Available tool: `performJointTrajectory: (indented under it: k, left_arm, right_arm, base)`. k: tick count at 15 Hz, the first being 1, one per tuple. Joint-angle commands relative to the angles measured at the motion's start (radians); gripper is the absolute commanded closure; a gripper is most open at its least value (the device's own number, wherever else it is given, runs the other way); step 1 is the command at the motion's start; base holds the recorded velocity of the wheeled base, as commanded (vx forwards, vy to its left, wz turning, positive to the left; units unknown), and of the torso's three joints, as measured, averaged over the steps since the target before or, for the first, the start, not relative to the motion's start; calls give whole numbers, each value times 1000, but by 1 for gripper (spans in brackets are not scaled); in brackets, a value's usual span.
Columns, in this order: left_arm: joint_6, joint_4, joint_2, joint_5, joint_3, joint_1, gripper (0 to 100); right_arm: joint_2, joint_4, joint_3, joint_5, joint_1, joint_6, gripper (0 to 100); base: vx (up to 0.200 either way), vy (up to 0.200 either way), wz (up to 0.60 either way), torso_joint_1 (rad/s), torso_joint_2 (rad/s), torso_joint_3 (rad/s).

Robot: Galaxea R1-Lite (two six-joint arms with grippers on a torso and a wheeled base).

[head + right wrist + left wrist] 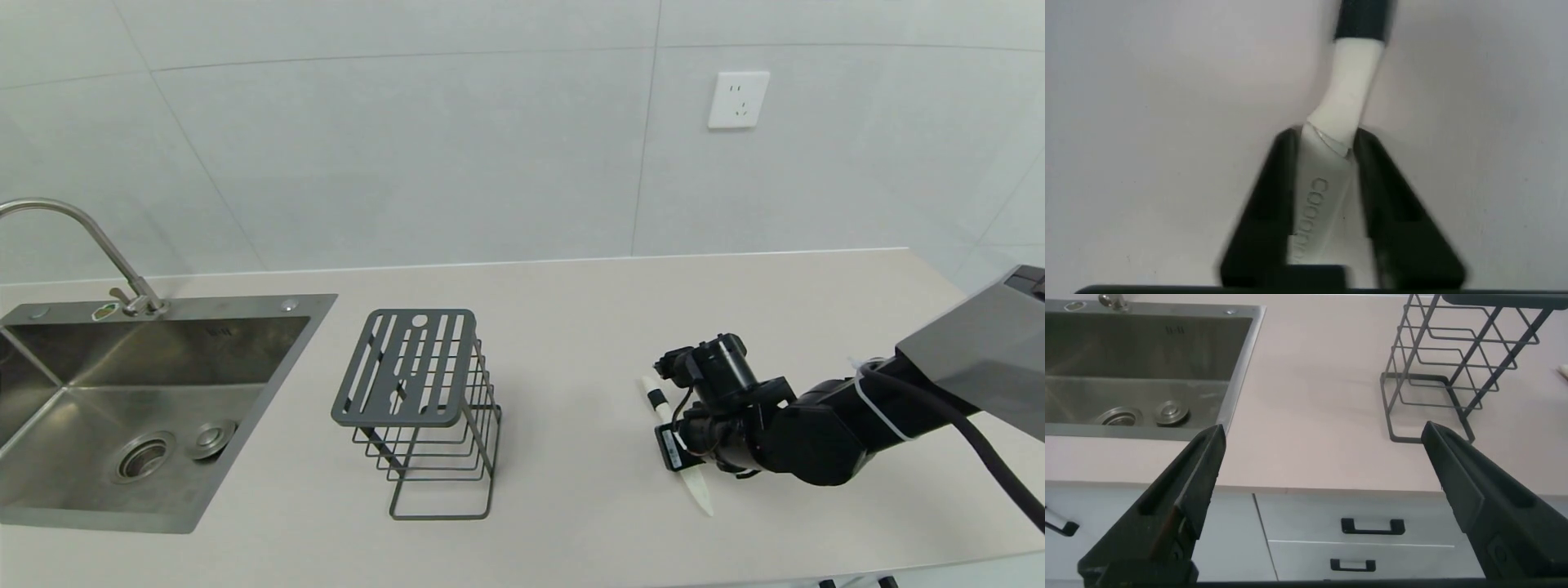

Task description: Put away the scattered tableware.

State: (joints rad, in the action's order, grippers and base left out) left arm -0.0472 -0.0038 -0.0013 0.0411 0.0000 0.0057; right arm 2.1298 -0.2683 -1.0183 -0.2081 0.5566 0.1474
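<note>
Now my right claw (1327, 196) clamps the white, black-banded knife (700, 492) lying on the beige counter (571, 490) near the grey wire rack (416, 367); next, I reckon, lift and slot it.

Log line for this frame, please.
right hand: shut on white knife lying on counter | left hand: open, before counter edge | knife rack: beside sink

The counter holds one knife (700, 492) and one wire rack (416, 392). There is one sink (163, 343) with one drain opening (143, 459), one tap (114, 258), one wall socket (738, 99) and two drawer handles (1372, 527).
</note>
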Motion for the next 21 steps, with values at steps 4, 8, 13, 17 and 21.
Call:
performJointTrajectory:
  k: [4,8,13,17,21]
  left_arm:
    - [0,-1,1,0,0,0,0]
    - [4,-1,1,-1,0,0,0]
    - [0,-7,1,-4,0,0,0]
    - [10,-200,1,-13,0,0,0]
    - [69,-255,109,-156,-115,-6,0]
  right_arm:
    - [-45,4,-14,-2,-14,-6,100]
    - [-175,-5,-3,-1,-3,-26,100]
    - [-372,-213,198,19,16,-154,100]
    - [-450,-341,307,79,19,-198,100]
    - [-538,-379,365,164,16,-238,100]
  base:
    - [0,0,0,0,0,0]
    - [0,0,0,0,0,0]
    - [0,0,0,0,0,0]
    - [0,0,0,0,0,0]
    - [0,0,0,0,0,0]
